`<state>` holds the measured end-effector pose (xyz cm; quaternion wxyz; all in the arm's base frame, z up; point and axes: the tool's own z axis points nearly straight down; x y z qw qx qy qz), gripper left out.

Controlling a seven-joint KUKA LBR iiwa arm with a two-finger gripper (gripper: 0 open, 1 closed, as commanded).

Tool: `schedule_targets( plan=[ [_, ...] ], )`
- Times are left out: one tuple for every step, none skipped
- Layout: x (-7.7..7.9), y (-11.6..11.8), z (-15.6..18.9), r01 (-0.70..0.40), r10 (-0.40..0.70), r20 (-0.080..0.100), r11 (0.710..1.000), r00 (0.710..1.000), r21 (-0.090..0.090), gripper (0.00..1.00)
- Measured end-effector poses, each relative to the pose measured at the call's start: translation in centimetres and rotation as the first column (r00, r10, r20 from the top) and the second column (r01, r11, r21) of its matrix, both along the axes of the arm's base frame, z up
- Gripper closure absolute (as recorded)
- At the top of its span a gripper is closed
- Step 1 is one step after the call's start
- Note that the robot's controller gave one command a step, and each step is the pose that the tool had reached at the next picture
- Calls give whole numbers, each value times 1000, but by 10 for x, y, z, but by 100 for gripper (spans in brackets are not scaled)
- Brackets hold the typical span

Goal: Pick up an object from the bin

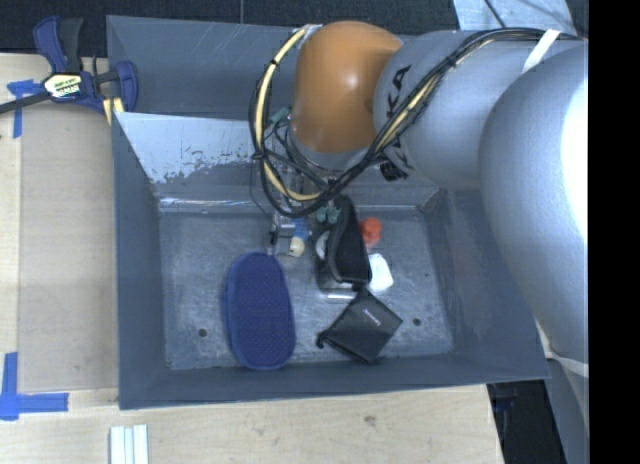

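— Where is the gripper?
— In the camera view it hangs under the orange cover, low at 12 o'clock on the floor of the grey bin. I cannot tell whether it is open or closed.
— What lies nearest?
— A blue oval pad lies flat at 7 o'clock from it, top end close by. A black elongated thing sits just beside it at 3 o'clock.
— And the rest?
— A white lump and a small red piece lie beyond that, and a flat black case is at 5 o'clock on the floor.
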<state>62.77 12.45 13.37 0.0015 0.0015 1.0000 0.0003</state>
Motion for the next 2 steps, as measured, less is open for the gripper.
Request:
schedule_targets(
  plan=[
    [-62,-12,-63,-434,434,3,901,901,-2,0],
    [-59,-11,-60,-432,432,11,902,902,-3,100]
  ],
)
